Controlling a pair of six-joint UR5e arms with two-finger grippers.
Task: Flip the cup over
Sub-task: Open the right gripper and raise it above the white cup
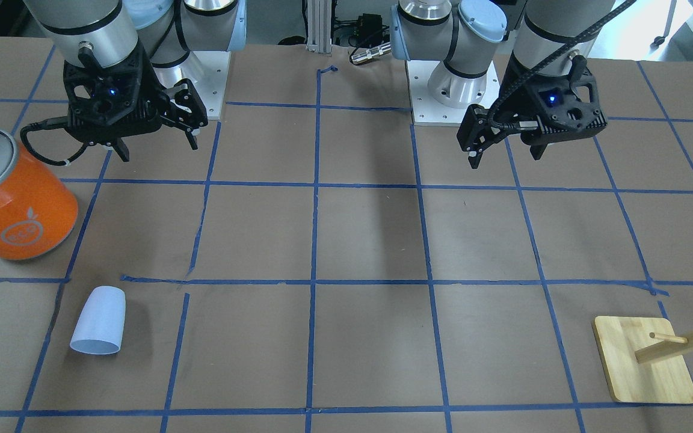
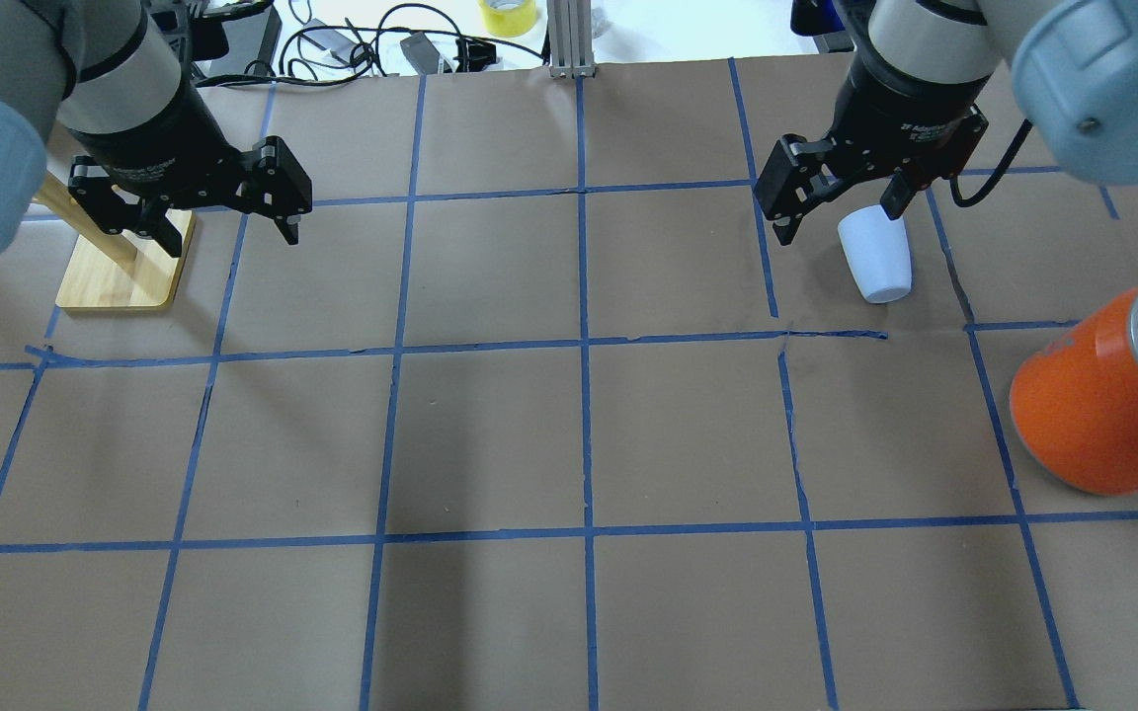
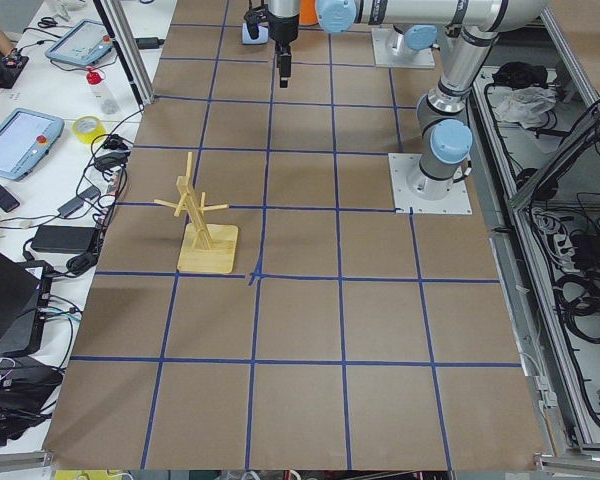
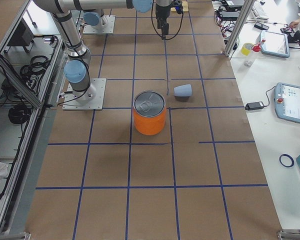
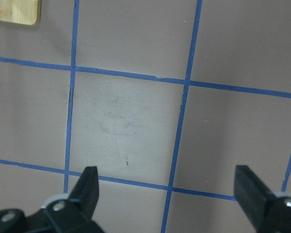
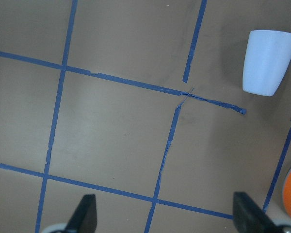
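We see the pale tapered cup [image 1: 98, 320] on its side, rim toward six o'clock; left end effector [image 1: 506, 155] and right end effector [image 1: 159, 147] both apart.

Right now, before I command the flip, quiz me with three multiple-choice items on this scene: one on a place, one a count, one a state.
1. The cup lies:
A. on the robot's right side, near the orange can
B. on top of that can
C. on the robot's left side

2. Cups in view:
A. none
B. one
C. three

3. The cup is:
A. upright
B. lifted in the air
C. on its side

Key:
1 A, since it lies near the can on the right arm's side.
2 B, since only one tumbler shows.
3 C, since it lies on its side, with the right hand open and clear of it.
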